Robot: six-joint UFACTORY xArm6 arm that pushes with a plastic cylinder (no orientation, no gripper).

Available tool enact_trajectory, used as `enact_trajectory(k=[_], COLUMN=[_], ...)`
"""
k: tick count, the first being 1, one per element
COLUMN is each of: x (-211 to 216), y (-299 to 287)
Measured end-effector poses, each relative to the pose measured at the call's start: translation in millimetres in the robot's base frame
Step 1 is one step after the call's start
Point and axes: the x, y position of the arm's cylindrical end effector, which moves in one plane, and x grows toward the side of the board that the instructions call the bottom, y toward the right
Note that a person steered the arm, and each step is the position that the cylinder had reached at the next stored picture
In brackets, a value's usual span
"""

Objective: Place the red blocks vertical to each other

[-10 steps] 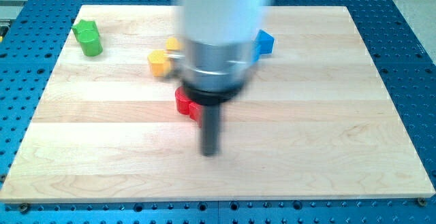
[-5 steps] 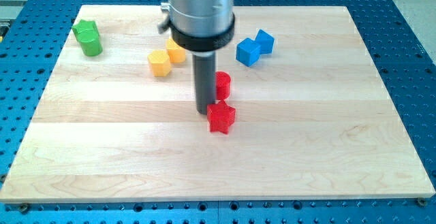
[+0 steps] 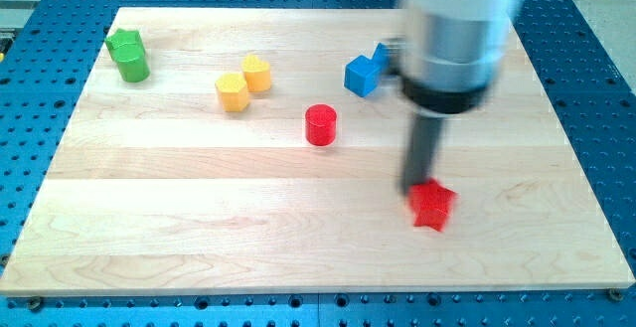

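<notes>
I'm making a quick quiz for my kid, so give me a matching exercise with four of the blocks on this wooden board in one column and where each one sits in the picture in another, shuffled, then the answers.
Things:
1. green block
2. red cylinder block
3. red star-shaped block
4. blue blocks

Places:
A. right at my tip, toward the view's bottom right
B. near the middle of the board
C. the view's top left corner of the board
D. toward the view's top, beside the arm's blurred body

Pairs: 1-C, 2-B, 3-A, 4-D
</notes>
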Motion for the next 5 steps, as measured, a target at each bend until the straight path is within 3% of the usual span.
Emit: enact_trajectory(k=[1,2,3,4,5], x=[-7.9,28.9,44.3,43.7,53.9], y=[-9.2,-48.1,13.3,8.1,-88.2])
